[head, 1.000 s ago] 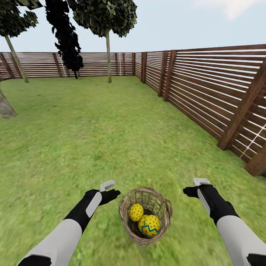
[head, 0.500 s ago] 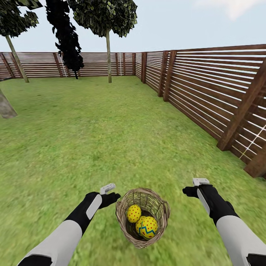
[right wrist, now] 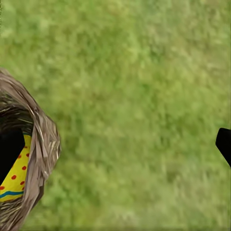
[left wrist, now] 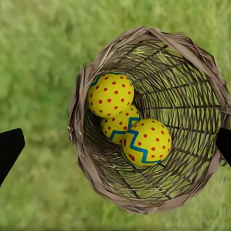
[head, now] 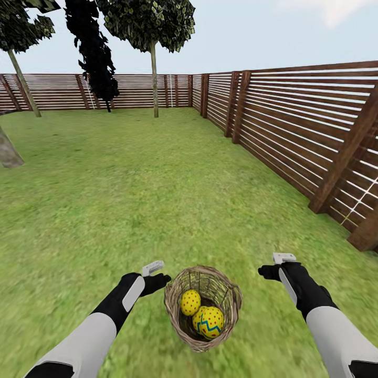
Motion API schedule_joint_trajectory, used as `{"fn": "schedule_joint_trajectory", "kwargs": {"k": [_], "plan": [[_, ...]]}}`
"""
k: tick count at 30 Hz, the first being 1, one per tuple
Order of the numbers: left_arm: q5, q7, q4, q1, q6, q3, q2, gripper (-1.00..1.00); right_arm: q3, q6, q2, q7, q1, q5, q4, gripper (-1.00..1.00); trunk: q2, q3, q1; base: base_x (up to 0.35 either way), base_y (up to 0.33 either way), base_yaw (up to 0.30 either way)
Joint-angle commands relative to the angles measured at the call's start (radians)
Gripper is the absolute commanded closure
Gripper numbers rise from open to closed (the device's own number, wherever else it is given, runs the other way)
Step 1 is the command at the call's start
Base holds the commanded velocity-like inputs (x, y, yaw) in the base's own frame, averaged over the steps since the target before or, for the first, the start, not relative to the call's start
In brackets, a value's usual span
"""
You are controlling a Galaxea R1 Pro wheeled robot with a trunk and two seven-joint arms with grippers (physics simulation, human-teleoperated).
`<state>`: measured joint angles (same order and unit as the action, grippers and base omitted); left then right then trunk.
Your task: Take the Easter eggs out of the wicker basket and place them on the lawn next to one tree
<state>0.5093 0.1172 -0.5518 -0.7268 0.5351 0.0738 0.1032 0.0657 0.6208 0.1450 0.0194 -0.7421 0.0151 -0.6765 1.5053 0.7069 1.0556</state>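
Judging from the wicker basket (head: 202,307) on the lawn (head: 157,199), nothing is done: three Easter eggs (left wrist: 126,119) are seen inside. The left end effector (head: 157,273) and right end effector (head: 273,266) are spread apart, empty, flanking it; trees (head: 154,79) stand far.

The lawn (head: 157,184) carries the basket (head: 202,310), standing upright between the two pincers, just beside the left pincer (head: 157,273).
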Motion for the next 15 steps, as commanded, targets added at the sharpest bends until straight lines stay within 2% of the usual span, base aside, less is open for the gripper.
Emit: {"fn": "schedule_joint_trajectory", "kwargs": {"k": [1, 15], "plan": [[0.011, 0.01, -0.002, 0.0, 0.003, 0.004, -0.001, -1.0, 0.002, 0.005, -0.001, 0.002, -0.001, 0.002, -0.001, -1.0, 0.008, 0.004, 0.004, 0.0, 0.0, 0.0], [0.011, 0.01, 0.0, 0.0, 0.0, 0.004, -0.002, -1.0, 0.002, 0.005, -0.008, 0.002, 0.0, 0.003, -0.003, -1.0, 0.106, 0.048, 0.058, 0.0, 0.0, 0.0]]}}
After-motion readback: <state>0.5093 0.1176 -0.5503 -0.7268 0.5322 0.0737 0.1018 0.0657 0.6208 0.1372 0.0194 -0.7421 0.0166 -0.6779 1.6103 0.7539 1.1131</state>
